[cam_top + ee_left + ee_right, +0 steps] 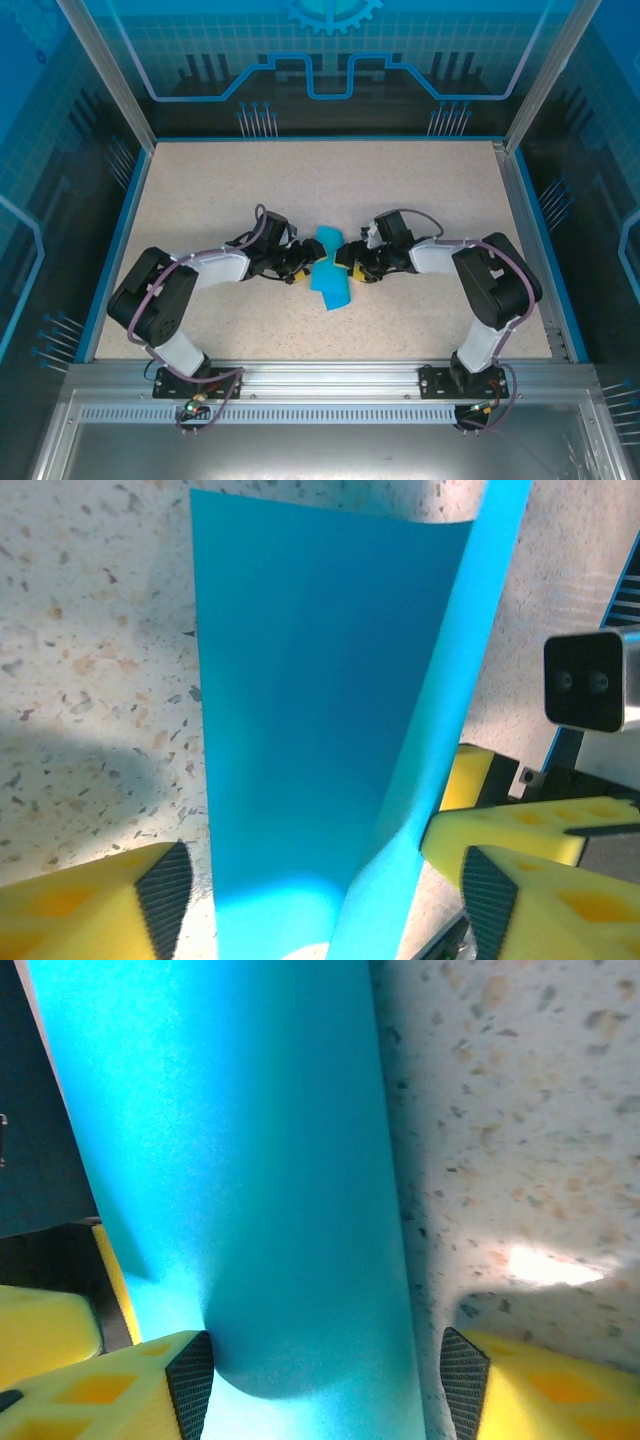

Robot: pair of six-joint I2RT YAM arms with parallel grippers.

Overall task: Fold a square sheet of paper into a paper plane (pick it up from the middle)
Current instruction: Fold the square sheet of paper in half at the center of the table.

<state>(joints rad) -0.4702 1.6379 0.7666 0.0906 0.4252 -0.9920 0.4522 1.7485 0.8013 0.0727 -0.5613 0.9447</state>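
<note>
Down on the speckled desk, the left claw and right claw face each other, both with jaws parted. The square sheet of paper, bright cyan and partly curled up, lies inside each claw's gap, clamped by neither.

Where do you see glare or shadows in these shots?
Left wrist: shadow on the table beside the square sheet of paper, whose near end washes out pale. Right wrist: bright glare patch on the table. Top external: evenly lit.
</note>
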